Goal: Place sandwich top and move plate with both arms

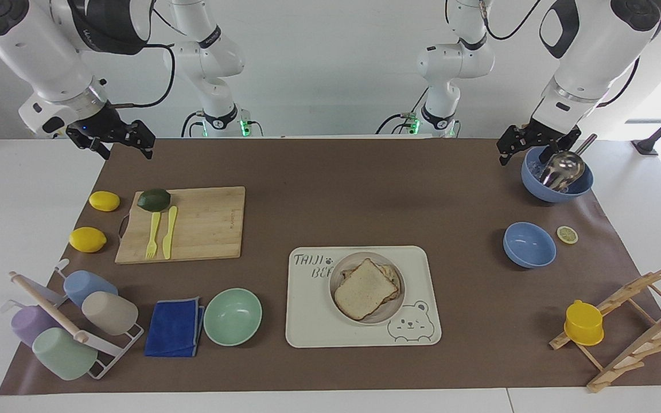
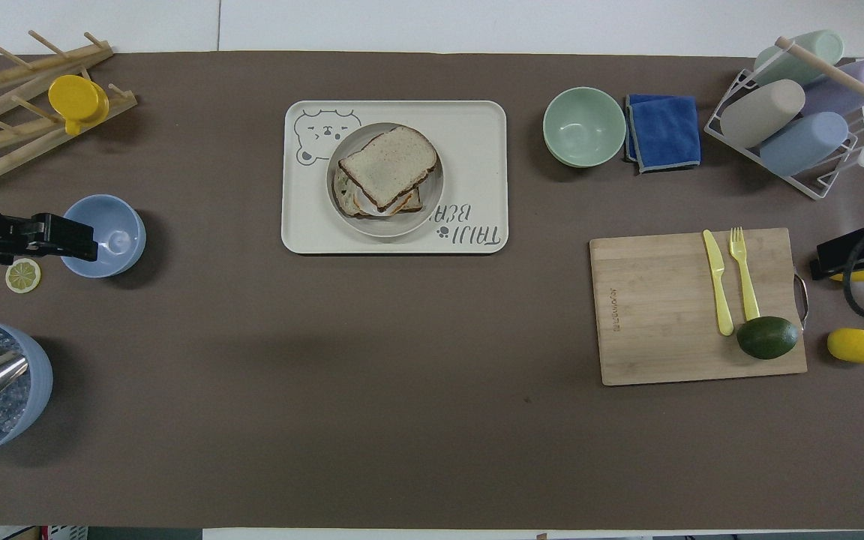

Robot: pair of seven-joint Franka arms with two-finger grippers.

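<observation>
A cream tray [image 1: 313,321] printed with a bear drawing is set on the brown mat [image 1: 365,195]. Toward the right arm's end, a mint-green bowl [image 1: 232,316], a folded blue cloth [image 1: 174,327] and a rack of pastel cups [image 1: 72,321] are lined up. A yellow fork [image 1: 152,235], yellow knife [image 1: 169,232] and avocado [image 1: 154,199] are laid on a wooden cutting board [image 1: 204,223]; two lemons [image 1: 88,239] are placed beside it. Toward the left arm's end, a metal scoop [image 1: 563,166] is propped in a blue bowl [image 1: 554,192]; a second blue bowl [image 1: 529,245], a lemon slice [image 1: 567,234] and a yellow cup [image 1: 583,323] on a wooden rack [image 1: 634,338] are seen.
</observation>
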